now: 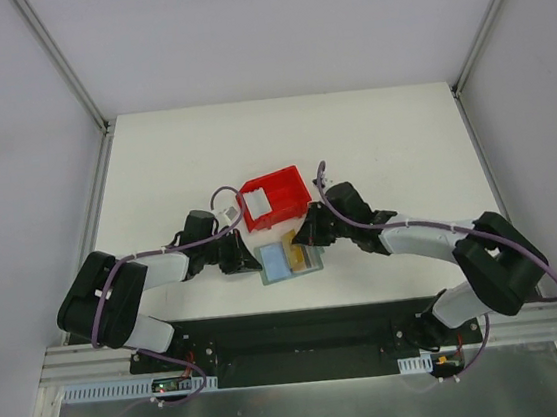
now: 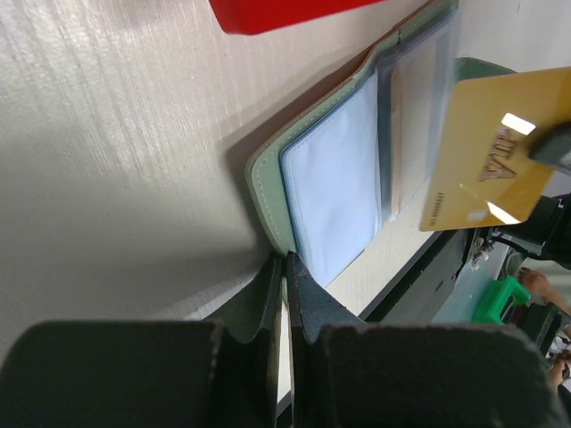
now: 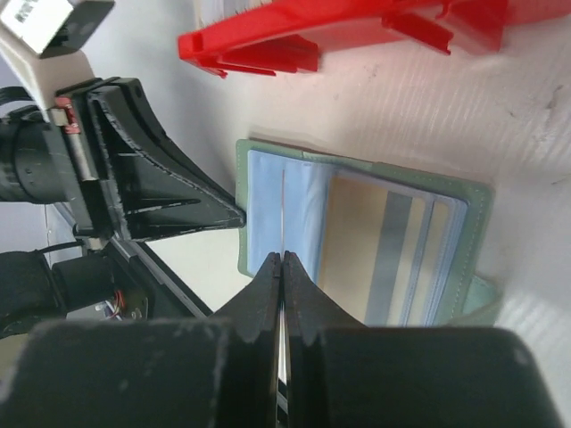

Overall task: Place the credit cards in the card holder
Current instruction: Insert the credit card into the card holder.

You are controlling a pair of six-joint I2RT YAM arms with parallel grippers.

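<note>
Gripping gold credit card [image 2: 482, 152] edge-on above open card holder [image 3: 303, 192]: right hand [image 3: 283, 259] | left hand [image 2: 285, 263]: closed, tips at card holder's edge

The left arm [image 1: 155, 271] bends inward, and the left gripper [image 1: 236, 256] points toward 3 o'clock with its fingers pressed together. The right arm [image 1: 423, 237] mirrors it. The right gripper [image 1: 306, 231] points toward 9 o'clock, pinching a card [image 2: 486, 152].
</note>
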